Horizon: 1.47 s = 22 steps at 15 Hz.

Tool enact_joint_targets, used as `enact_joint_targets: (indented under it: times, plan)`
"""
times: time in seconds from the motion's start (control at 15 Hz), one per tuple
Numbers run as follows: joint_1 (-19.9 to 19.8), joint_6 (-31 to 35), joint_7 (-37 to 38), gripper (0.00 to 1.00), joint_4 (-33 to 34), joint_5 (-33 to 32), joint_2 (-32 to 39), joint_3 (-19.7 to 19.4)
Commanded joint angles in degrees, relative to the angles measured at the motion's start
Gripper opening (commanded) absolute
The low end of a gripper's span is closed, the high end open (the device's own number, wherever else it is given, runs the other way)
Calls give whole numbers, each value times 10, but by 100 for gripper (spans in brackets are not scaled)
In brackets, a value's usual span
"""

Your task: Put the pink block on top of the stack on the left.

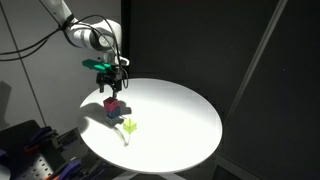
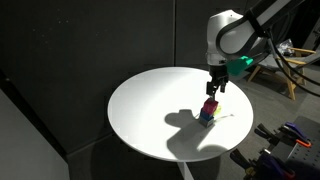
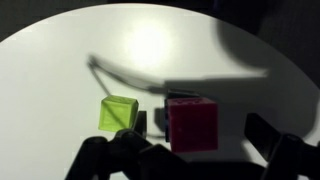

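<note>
The pink block [image 1: 112, 102] [image 2: 210, 103] rests on top of the blue cube in the stack [image 1: 113, 113] [image 2: 206, 116] on the round white table [image 1: 180, 110]. My gripper [image 1: 113, 78] [image 2: 214, 88] hangs just above it, open and holding nothing. In the wrist view the pink block [image 3: 192, 122] lies below the spread jaws of my gripper [image 3: 195, 150], apart from both dark fingers [image 3: 275, 140]. Only a thin blue edge of the stack [image 3: 165, 120] shows beside it.
A yellow-green cube [image 1: 130, 126] [image 3: 118, 113] sits alone on the table close beside the stack. The table edge [image 2: 150, 150] runs all round, with dark curtains behind. Equipment [image 1: 30, 150] stands off the table.
</note>
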Motion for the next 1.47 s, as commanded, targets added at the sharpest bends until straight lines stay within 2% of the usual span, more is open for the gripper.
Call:
enact_joint_targets:
  times: [0.0,0.33,1.4]
  plan:
    - [-6,-43,12,100,-12,20,-39,1]
    - [-9,-63,19,100,-20,30,-70,-1]
    - [-19,-27,9,100,-84,62,-201,-7]
